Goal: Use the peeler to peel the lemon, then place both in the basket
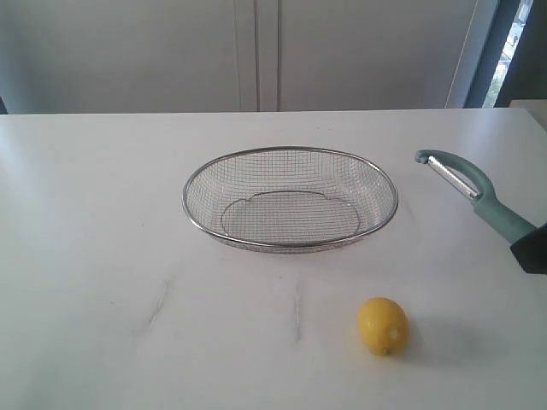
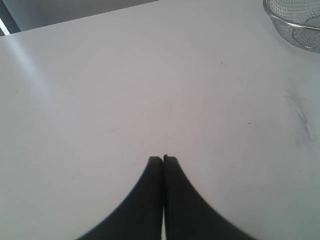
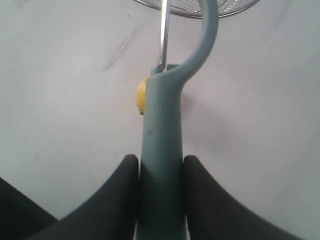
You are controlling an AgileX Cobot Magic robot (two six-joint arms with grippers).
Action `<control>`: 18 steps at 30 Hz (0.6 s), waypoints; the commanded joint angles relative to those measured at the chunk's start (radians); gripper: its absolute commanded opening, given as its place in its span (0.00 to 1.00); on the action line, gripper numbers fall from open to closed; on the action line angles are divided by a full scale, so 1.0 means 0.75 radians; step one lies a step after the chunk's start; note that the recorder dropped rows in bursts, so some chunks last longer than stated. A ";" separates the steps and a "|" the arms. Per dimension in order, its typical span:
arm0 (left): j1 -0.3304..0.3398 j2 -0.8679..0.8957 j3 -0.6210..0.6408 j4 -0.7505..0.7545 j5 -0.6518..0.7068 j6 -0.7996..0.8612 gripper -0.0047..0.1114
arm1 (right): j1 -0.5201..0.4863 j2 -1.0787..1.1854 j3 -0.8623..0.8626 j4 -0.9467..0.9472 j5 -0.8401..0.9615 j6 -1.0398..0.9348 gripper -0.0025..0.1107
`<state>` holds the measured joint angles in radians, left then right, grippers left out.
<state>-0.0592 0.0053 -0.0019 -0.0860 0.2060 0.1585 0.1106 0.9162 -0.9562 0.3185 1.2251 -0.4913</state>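
Observation:
The yellow lemon (image 1: 383, 325) lies on the white table in front of the wire mesh basket (image 1: 291, 150). At the right edge of the exterior view my right gripper (image 1: 532, 248) is shut on the teal handle of the peeler (image 1: 479, 198), held above the table with its blade pointing toward the basket. In the right wrist view the peeler (image 3: 161, 150) sits between the black fingers (image 3: 116, 192), and the lemon (image 3: 142, 95) peeks out behind it. My left gripper (image 2: 163, 159) is shut with nothing in it, over bare table, and does not show in the exterior view.
A corner of the basket (image 2: 295, 22) appears in the left wrist view. Faint grey scuff marks (image 1: 158, 303) streak the table left of the lemon. Pale cabinet doors (image 1: 256, 51) stand behind the table's far edge.

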 commanded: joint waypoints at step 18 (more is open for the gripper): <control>-0.006 -0.007 0.002 -0.025 -0.452 -0.079 0.04 | -0.015 -0.011 0.002 0.015 -0.005 0.001 0.02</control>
<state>-0.0592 0.0037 -0.0019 -0.0860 -0.0725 0.1515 0.1106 0.9162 -0.9562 0.3185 1.2251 -0.4913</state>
